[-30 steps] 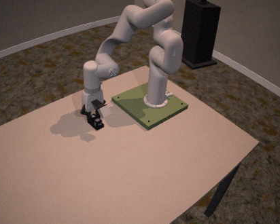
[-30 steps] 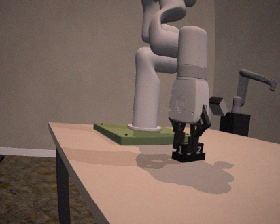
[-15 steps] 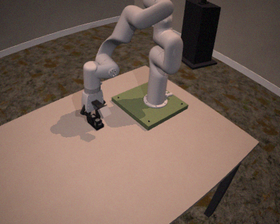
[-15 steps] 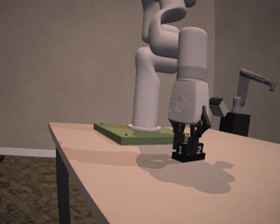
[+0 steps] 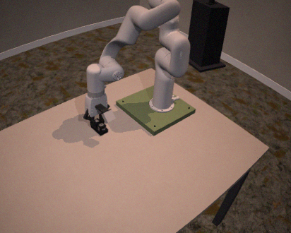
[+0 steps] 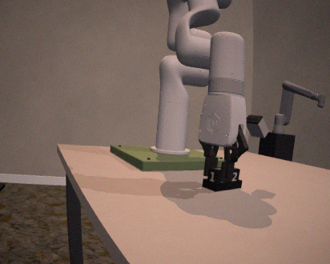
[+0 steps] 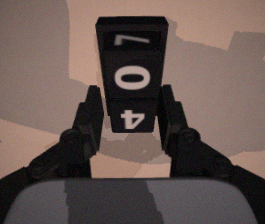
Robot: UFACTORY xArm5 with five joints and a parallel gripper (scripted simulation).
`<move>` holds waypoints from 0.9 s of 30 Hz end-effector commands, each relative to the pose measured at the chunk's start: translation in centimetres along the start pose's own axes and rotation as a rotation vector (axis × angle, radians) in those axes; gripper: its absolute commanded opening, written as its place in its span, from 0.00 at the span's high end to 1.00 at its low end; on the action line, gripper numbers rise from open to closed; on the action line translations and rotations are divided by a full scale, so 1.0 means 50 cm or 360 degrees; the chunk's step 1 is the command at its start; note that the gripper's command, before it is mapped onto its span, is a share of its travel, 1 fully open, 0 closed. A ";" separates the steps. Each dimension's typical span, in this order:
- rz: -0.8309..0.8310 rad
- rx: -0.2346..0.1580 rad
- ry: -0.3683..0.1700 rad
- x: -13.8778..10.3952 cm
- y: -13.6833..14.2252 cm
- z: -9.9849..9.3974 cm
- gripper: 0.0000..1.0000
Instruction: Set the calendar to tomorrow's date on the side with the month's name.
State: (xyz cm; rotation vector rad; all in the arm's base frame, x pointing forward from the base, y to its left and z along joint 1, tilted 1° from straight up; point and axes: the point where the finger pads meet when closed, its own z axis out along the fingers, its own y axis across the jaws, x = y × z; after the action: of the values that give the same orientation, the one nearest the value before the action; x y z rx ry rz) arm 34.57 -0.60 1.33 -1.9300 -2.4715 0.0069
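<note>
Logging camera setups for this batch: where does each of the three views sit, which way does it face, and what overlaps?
Top: high, off the table's far end, looking down at the arm's green base plate; most of the arm shows.
Exterior: near table height, side-on to the calendar; forearm and gripper show.
Wrist: on the hand, looking down between both fingers straddling the near cube.
Shared: all three show gripper and calendar.

White arm on green base plate (image 6: 126,154), claw (image 6: 222,157) (half open) straddling black calendar (image 6: 222,178), tan table (image 6: 157,224)
</note>
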 end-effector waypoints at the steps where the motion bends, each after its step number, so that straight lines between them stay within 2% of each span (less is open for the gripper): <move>1: 0.0000 -0.0005 -0.0001 -0.001 0.002 -0.002 0.51; 8: 0.0000 -0.0005 -0.0001 -0.001 0.002 -0.002 0.51; 9: 0.0000 -0.0005 -0.0001 -0.001 0.002 -0.002 0.71; 27: 0.0000 -0.0005 -0.0001 -0.001 0.002 -0.002 0.71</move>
State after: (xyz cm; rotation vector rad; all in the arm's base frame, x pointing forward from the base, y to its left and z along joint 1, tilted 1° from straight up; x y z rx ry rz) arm 34.58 -0.60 1.33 -1.9301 -2.4716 0.0067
